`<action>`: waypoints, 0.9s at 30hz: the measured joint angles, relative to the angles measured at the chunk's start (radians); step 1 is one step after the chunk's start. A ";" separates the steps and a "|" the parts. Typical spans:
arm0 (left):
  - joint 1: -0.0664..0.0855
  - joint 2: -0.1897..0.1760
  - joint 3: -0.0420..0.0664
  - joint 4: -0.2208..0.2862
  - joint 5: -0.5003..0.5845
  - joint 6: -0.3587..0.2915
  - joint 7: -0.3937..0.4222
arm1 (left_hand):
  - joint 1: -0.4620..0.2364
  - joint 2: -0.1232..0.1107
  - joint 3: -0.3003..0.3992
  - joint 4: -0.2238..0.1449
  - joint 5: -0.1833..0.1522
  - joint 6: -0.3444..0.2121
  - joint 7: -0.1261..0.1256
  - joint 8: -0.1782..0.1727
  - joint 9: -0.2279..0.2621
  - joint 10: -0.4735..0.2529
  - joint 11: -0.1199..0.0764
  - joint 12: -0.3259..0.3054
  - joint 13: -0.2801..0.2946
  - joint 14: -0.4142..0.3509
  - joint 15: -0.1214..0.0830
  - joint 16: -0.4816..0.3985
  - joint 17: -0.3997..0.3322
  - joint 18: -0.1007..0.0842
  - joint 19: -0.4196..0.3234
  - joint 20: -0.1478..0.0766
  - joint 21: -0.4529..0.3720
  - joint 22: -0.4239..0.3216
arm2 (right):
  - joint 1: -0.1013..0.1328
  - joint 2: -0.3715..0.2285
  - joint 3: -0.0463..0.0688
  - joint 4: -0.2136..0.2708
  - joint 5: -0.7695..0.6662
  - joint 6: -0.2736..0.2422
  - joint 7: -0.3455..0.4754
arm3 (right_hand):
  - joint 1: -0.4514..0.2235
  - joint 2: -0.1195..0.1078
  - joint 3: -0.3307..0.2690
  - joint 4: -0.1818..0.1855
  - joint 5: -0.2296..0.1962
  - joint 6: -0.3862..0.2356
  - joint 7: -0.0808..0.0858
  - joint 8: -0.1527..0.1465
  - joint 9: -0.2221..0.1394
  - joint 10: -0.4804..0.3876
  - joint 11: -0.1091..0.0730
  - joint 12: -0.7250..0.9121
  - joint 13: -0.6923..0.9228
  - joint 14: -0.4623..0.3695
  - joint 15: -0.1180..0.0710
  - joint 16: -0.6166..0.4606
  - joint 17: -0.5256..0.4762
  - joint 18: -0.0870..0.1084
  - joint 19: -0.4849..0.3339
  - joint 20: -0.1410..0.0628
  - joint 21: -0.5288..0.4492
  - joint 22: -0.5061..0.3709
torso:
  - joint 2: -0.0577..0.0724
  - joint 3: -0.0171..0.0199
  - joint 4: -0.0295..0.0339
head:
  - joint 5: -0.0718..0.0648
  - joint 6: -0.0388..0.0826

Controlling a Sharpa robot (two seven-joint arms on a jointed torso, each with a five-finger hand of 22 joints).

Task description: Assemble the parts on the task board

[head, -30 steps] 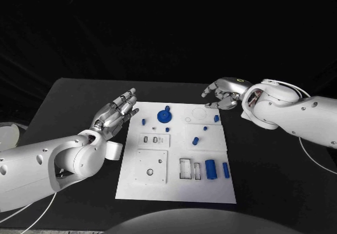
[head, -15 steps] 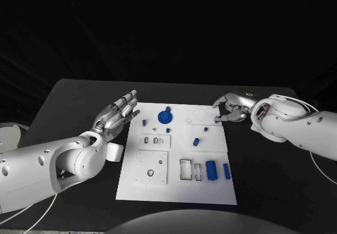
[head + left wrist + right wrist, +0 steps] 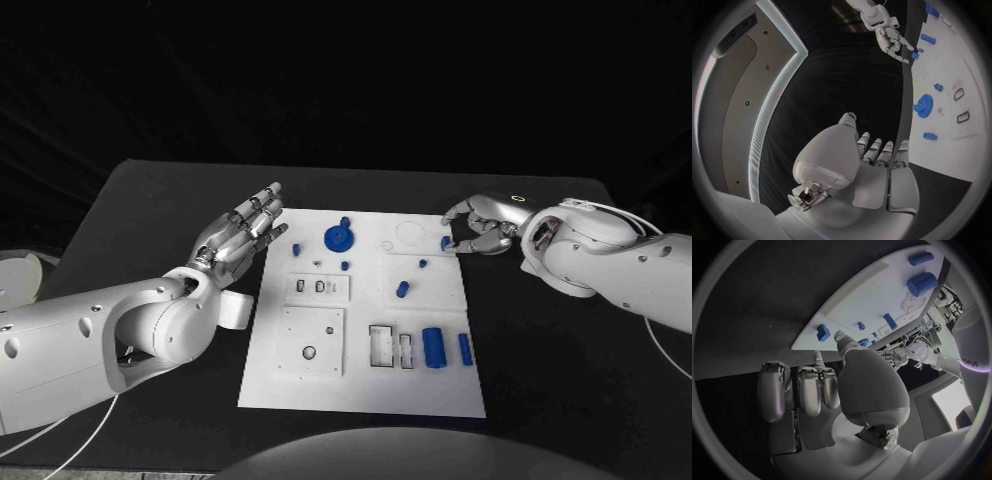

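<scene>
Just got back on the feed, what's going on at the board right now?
The right hand has come down to the far right corner of the task board, its fingers curled beside a small blue part there; whether it grips the part can't be told. The left hand hovers open along the board's left edge, holding nothing. The blue gear and the other blue parts lie untouched.

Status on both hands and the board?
Left hand open beside board. Right hand at board's far right corner by a small blue part; grip unclear. Nothing blocking.
</scene>
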 measured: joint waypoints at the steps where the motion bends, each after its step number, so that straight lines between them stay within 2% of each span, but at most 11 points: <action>1: 0.000 0.000 0.000 0.000 0.000 0.000 0.000 | 0.000 0.000 0.000 0.000 0.000 0.000 0.000 0.000 0.000 0.000 0.000 0.000 0.000 0.000 0.000 0.000 0.000 0.000 0.000 0.000 0.000 0.000 | -0.001 0.000 0.000 0.000 0.000 0.000 0.000 | 0.000 0.000 0.000 0.000 0.000 0.000 0.000 0.000 0.002 0.000 0.000 0.000 0.000 0.000 0.000 -0.004 0.000 0.000 0.000 0.000 0.000 0.000 | 0.000 0.0001 0.0001 | 0.000 0.000; 5: 0.000 0.000 0.000 -0.001 0.000 0.001 0.000 | 0.000 0.000 0.000 0.000 0.000 0.000 0.000 0.000 0.000 0.000 0.000 0.000 0.000 0.000 0.000 0.000 0.000 0.000 0.000 0.000 0.000 0.000 | -0.007 0.001 0.000 -0.005 0.001 0.000 0.000 | 0.004 0.004 0.000 0.000 0.015 0.002 -0.002 0.020 0.018 0.000 0.000 0.000 0.000 0.000 0.000 -0.006 0.000 0.000 0.000 0.000 -0.007 0.000 | 0.000 0.0004 0.0006 | 0.002 -0.001; 11: 0.000 0.000 0.000 -0.002 0.000 0.002 0.000 | 0.000 0.000 0.000 0.000 0.000 0.000 0.000 0.000 0.000 0.000 0.000 0.000 0.000 0.000 0.000 0.000 0.000 0.000 0.000 0.000 0.000 0.000 | -0.017 0.010 0.000 -0.017 0.003 0.001 0.001 | 0.029 0.016 -0.003 -0.003 0.074 0.005 -0.005 0.055 0.052 0.000 0.000 0.000 0.000 0.000 0.000 -0.012 0.000 0.000 0.000 0.000 -0.012 0.001 | 0.000 0.0009 0.0006 | 0.003 -0.002; 18: 0.000 -0.001 0.000 -0.004 0.000 0.003 -0.001 | 0.000 0.000 0.000 0.000 0.000 0.000 0.000 0.000 0.000 0.000 0.000 0.004 0.000 0.000 0.000 0.000 0.000 0.000 0.000 0.000 0.000 0.000 | -0.023 0.019 0.000 -0.030 0.004 -0.001 0.004 | 0.040 0.021 -0.004 -0.007 0.097 0.005 -0.005 0.078 0.076 0.000 0.000 0.000 0.000 0.000 0.000 -0.018 0.000 0.000 -0.004 -0.004 -0.020 0.001 | 0.000 0.0014 0.0007 | 0.003 -0.004; 27: -0.001 -0.001 0.000 -0.005 0.000 0.005 -0.002 | 0.000 0.000 0.000 0.000 0.000 0.000 0.000 0.000 0.000 0.000 0.000 0.007 0.000 0.000 0.000 0.000 0.000 0.000 0.000 0.000 0.000 0.000 | -0.029 0.027 0.000 -0.043 0.005 -0.007 0.013 | 0.054 0.030 0.001 -0.017 0.126 0.008 -0.008 0.128 0.118 0.000 0.000 0.000 0.000 0.000 0.000 -0.023 0.000 0.000 -0.004 -0.004 -0.024 0.001 | 0.001 0.0012 0.0007 | 0.001 -0.008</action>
